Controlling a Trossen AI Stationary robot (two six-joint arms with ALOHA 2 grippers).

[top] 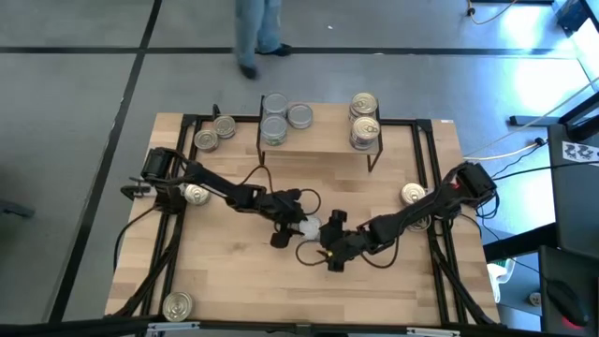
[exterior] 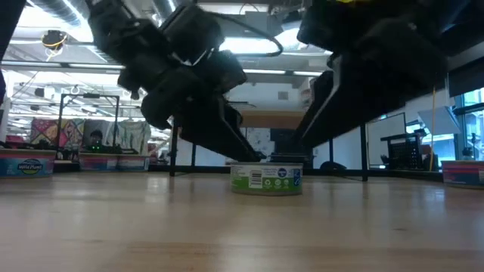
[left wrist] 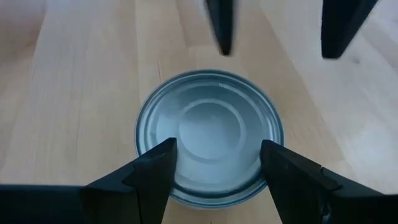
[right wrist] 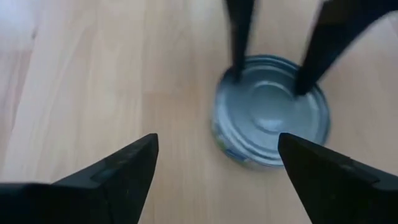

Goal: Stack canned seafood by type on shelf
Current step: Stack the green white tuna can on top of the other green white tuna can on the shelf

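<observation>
Far left of the surface (top: 234,290): one gold tin (top: 177,305) at the near corner, another (top: 196,194) by the left arm's base. Two gold tins (top: 214,133) sit on the surface just left of the shelf (top: 318,140), not on it.

Shelf, left end: silver tins (top: 274,117), apparently a stack of two, with a third (top: 300,115) just beside. Shelf, right end: gold tins (top: 364,120) in two stacks side by side. Sorting by type looks well begun; the shelf's middle is bare.

Centre of the surface: a silver tin (left wrist: 209,137), green label, stands upright. The left hand (left wrist: 214,165) is low over it, fingers (left wrist: 152,174) spread wide on either side of its rim. Cannot tell whether they press the wall, so no firm hold is claimed. The tin rests on the wood.

Right hand (right wrist: 217,165): fingers wide apart, holding nothing, set back from the same tin and facing the left hand across it.

Right side: two gold tins (top: 413,194) near the right arm's base.

Judged left to do: lift the centre silver tin to the silver stack, then bring in the six loose gold tins. Roughly half done.
</observation>
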